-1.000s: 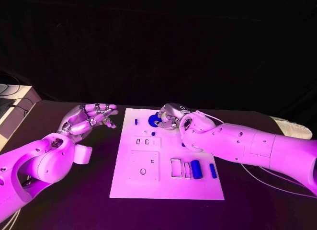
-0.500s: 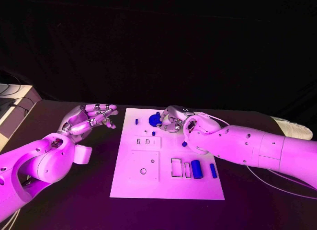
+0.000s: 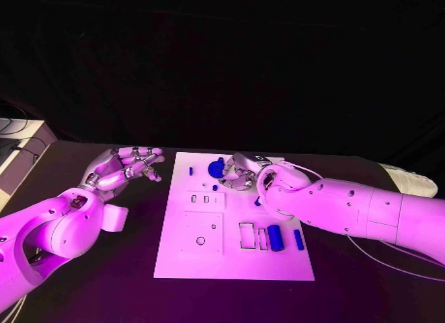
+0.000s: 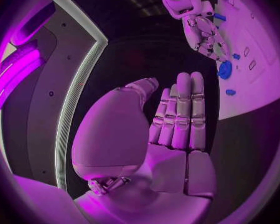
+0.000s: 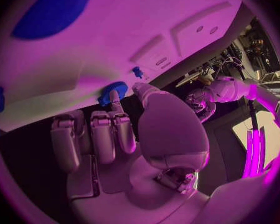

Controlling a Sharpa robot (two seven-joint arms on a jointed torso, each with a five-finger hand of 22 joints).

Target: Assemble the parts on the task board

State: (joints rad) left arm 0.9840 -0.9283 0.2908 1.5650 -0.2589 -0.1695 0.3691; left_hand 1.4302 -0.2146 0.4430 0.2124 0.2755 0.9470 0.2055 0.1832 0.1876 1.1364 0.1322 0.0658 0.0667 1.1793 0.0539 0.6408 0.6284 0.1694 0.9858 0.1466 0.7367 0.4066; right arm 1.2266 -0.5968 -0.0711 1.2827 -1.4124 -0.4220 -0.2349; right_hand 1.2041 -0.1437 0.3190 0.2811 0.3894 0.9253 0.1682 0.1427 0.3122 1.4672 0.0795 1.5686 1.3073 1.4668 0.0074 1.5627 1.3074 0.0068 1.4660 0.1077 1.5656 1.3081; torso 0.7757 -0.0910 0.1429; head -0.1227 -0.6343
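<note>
The board [image 3: 232, 252] lies at the centre of the head view, running from mid-frame down to the lower middle. The right hand [image 3: 242, 169] reaches in from the right to the board's upper edge, its fingers touching a round blue gear [image 3: 218, 168] there; whether it actually grips it, I cannot tell. The left hand [image 3: 124, 168] hovers left of the board, released, fingers apart, holding nothing. A blue cylinder [image 3: 276, 237] and a thin blue bar [image 3: 299, 239] lie at the board's lower right.
</note>
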